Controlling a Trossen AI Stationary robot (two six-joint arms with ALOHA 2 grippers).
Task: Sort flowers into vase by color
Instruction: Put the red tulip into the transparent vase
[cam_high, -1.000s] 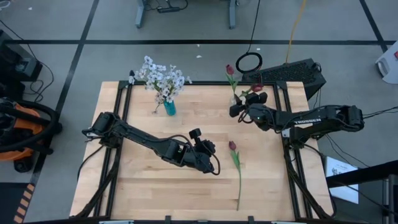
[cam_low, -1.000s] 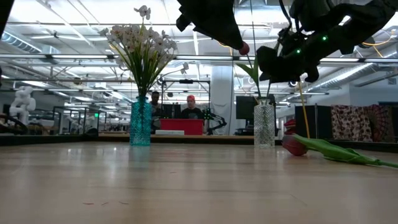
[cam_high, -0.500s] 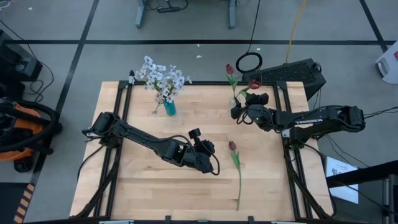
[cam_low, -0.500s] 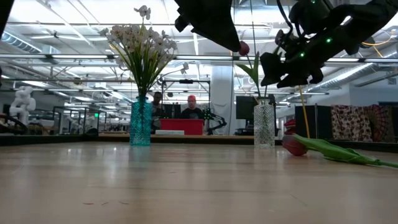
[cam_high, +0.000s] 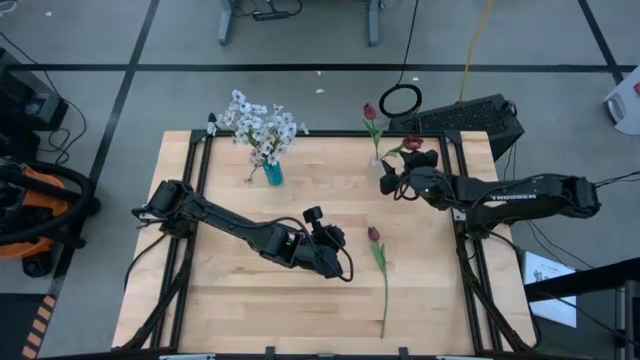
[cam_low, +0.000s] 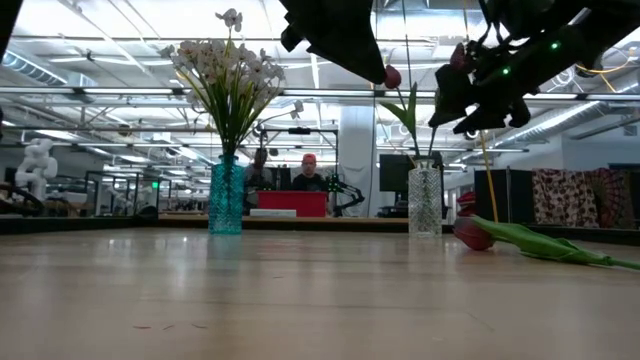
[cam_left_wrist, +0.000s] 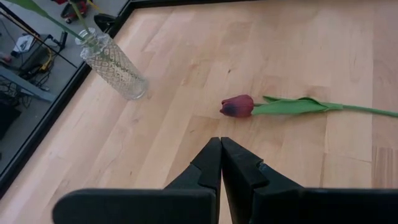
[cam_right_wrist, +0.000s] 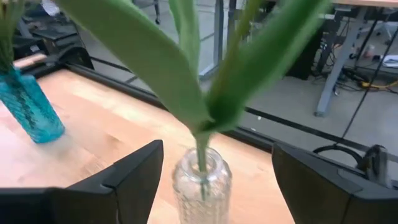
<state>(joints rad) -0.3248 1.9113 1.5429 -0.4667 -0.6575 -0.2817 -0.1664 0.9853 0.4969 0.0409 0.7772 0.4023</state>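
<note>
Several sprays of white blossoms (cam_high: 260, 125) stand in a blue vase (cam_high: 272, 174) at the far left. A clear glass vase (cam_right_wrist: 202, 186) at the far right holds two dark red tulips (cam_high: 369, 111) (cam_high: 412, 144) by their stems. A third tulip (cam_high: 376, 240) lies flat on the table, bud toward the far edge. My right gripper (cam_right_wrist: 214, 152) is open, its fingers on either side of the clear vase's neck and apart from it. My left gripper (cam_left_wrist: 221, 142) hovers shut above the table, a little short of the lying tulip's bud (cam_left_wrist: 237, 106).
Black rails (cam_high: 205, 150) run along the wooden table's left and right sides. A large black box and a cable loop (cam_high: 400, 100) lie beyond the far right corner. Bare wood (cam_high: 250, 310) stretches across the near left part of the table.
My right gripper has opened and drawn back from the clear vase toward the table's right edge. The tulip that was at its fingers stays standing in the vase.
</note>
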